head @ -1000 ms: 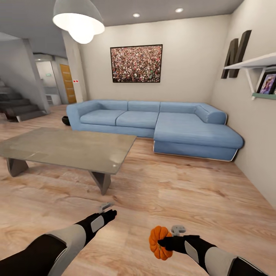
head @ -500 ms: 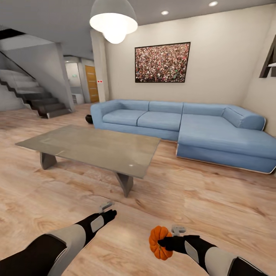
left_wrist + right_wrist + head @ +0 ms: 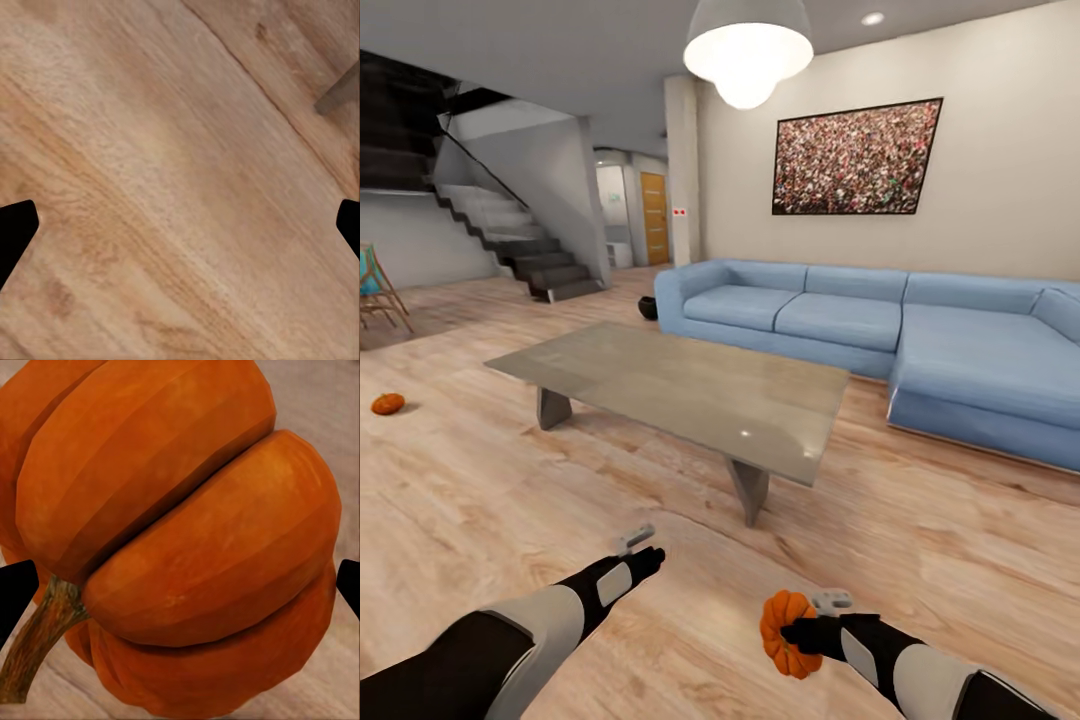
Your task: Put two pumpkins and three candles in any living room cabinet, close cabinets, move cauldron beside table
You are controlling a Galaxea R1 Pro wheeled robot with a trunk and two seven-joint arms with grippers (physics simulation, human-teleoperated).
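My right gripper (image 3: 797, 633) is shut on an orange ribbed pumpkin (image 3: 782, 634), held low over the plank floor; the right wrist view has the pumpkin (image 3: 180, 532) and its brown stem between the fingers. A second pumpkin (image 3: 387, 403) lies on the floor far to the left. The glass-topped table (image 3: 680, 385) stands ahead of me. Beyond it, by the sofa's left end, sits the small black cauldron (image 3: 648, 308). My left gripper (image 3: 640, 545) hangs open above bare floor, nothing between its fingertips (image 3: 16, 232). The candles and the cabinet are out of view.
A blue corner sofa (image 3: 880, 330) runs along the back wall and to the right. Stairs (image 3: 530, 250) rise at the back left, with a folding chair (image 3: 375, 290) at the far left. A white pendant lamp (image 3: 748, 45) hangs over the table.
The camera has turned left, so table and sofa slid right in the picture and the stairs and the floor pumpkin came into sight. Both arms hold the same pose.
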